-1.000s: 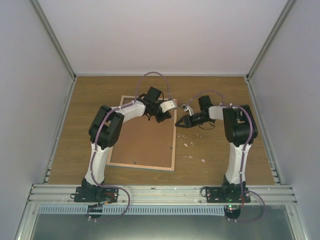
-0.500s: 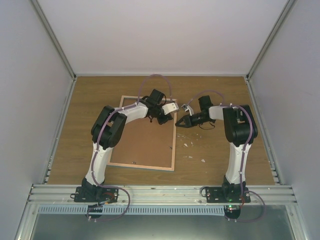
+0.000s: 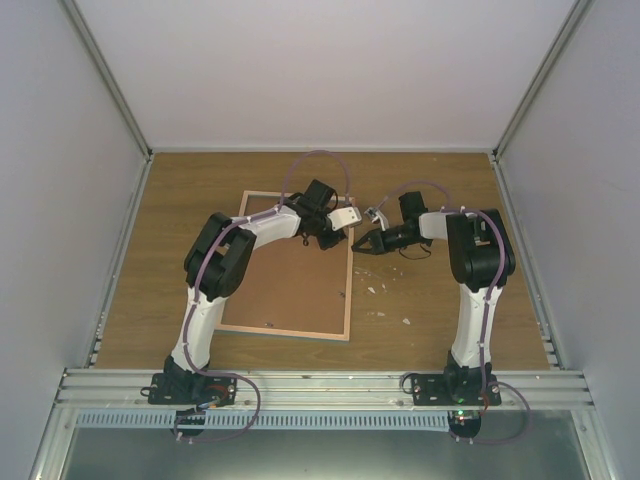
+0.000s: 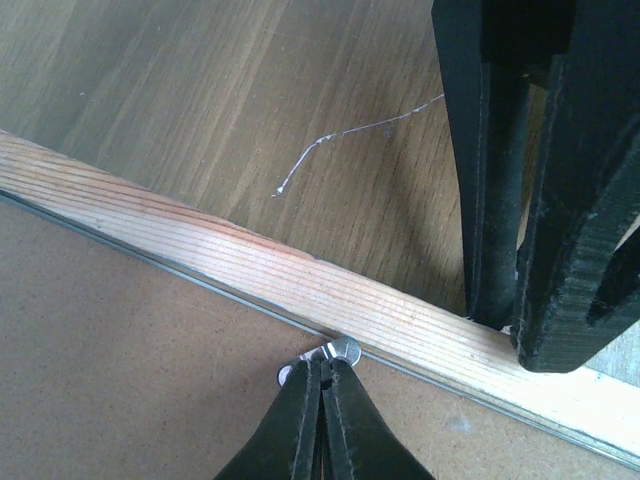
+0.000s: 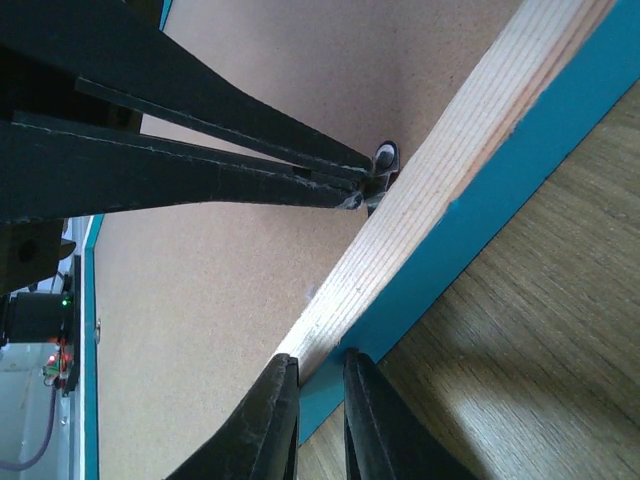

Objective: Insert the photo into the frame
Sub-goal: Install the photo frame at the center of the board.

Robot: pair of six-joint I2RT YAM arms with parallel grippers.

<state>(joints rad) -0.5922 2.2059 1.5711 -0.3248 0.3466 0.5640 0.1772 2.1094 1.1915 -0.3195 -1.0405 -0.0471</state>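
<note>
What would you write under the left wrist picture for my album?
Left gripper, shut, meets a small metal tab on the frame's brown back, beside its wooden edge.

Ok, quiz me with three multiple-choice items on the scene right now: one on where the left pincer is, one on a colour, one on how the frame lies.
1. The tips of the left pincer are:
A up in the air, touching nothing
B at a small metal tab beside the wooden rail of the frame
C over the frame's near edge

2. The frame's outer side is:
A red
B black
C teal

3. The frame lies:
A back board up
B front up
C propped on edge

Answers:
1 B, the left wrist view shows the closed tips meeting the tab by the rail.
2 C, the right wrist view shows a teal strip below the wood.
3 A, the top view shows only brown board inside the rails.
</note>
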